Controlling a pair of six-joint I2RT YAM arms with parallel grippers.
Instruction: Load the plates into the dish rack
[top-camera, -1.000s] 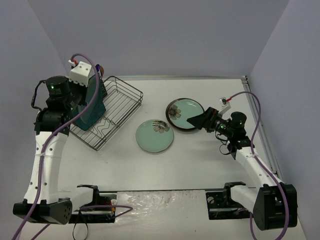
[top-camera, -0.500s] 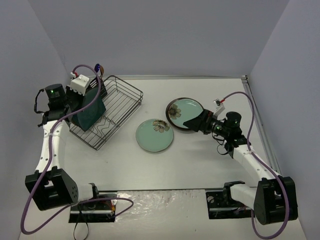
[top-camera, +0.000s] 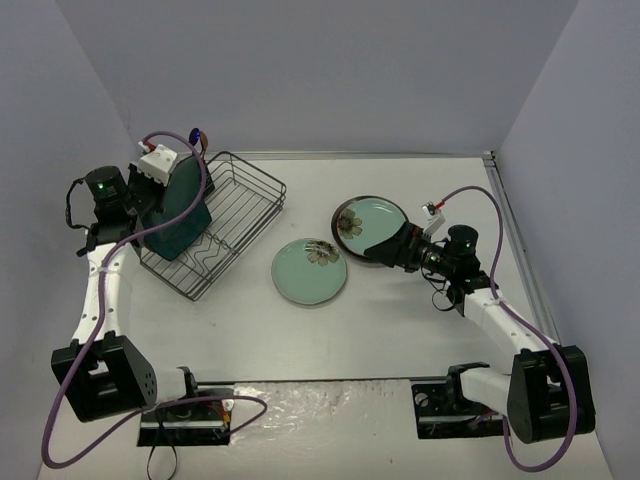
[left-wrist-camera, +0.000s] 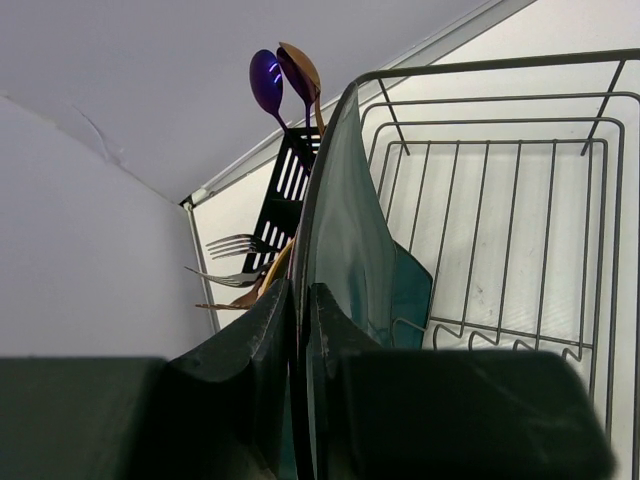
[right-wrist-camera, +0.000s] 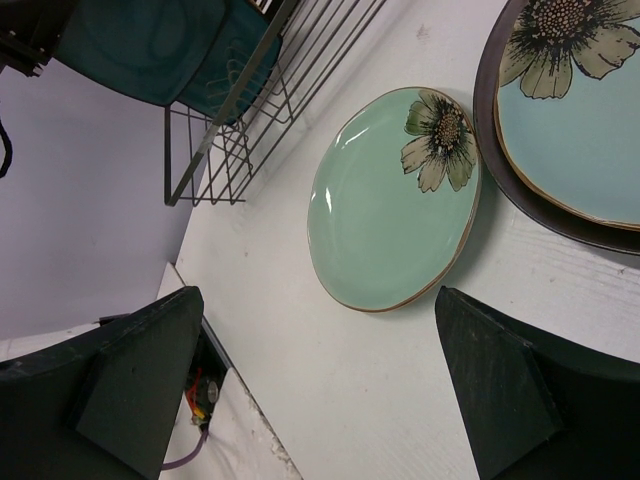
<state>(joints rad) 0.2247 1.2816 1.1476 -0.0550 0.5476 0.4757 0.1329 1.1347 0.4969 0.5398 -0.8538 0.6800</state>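
My left gripper (top-camera: 163, 192) is shut on the edge of the rounded-square teal plate (top-camera: 180, 222) and holds it upright in the near-left part of the black wire dish rack (top-camera: 240, 205). In the left wrist view the two jaws (left-wrist-camera: 300, 292) pinch the plate's rim (left-wrist-camera: 350, 225). A pale green flower plate (top-camera: 310, 271) lies flat on the table. A dark-rimmed plate (top-camera: 355, 243) carries a pale flowered plate (top-camera: 372, 218). My right gripper (top-camera: 385, 247) is open and empty, hovering over the near edge of that stack; the green plate (right-wrist-camera: 390, 210) lies ahead of it between its fingers.
The black slotted cutlery basket (left-wrist-camera: 285, 190) holds spoons and forks at the rack's far-left corner. The rack's wire dividers (left-wrist-camera: 500, 330) run beside the held plate. Grey walls stand on three sides, and the table's right edge has a rail (top-camera: 515, 240).
My left arm has swung down and left, lowering the teal plate into the rack. My right gripper has crept left toward the plate stack.
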